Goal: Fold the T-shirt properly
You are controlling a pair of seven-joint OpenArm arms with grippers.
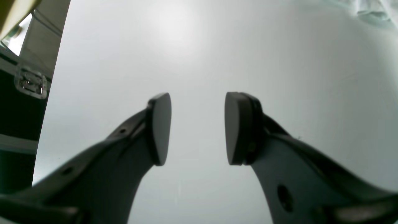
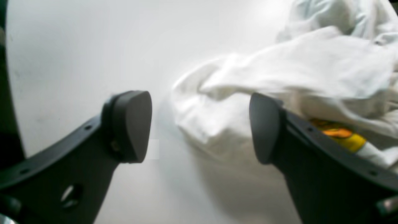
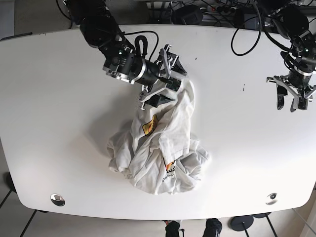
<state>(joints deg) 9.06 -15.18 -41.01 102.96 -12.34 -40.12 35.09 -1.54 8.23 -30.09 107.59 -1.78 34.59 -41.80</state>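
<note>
A white T-shirt (image 3: 163, 148) with an orange-yellow print lies crumpled in the middle of the white table (image 3: 59, 123). A ridge of it runs up to my right gripper (image 3: 169, 79). In the right wrist view the gripper (image 2: 199, 127) is open, and the shirt's edge (image 2: 217, 118) lies between and beyond the fingers (image 2: 132, 124), with nothing pinched. My left gripper (image 3: 291, 102) is open and empty above bare table at the far right, well apart from the shirt. In the left wrist view (image 1: 198, 127) only a scrap of the shirt (image 1: 373, 12) shows at the top right corner.
Cables (image 3: 197, 10) run along the table's back edge. Two round metal discs (image 3: 57, 199) (image 3: 271, 198) sit near the front corners. A black case with a metal latch (image 1: 28, 84) stands beyond the table's edge in the left wrist view.
</note>
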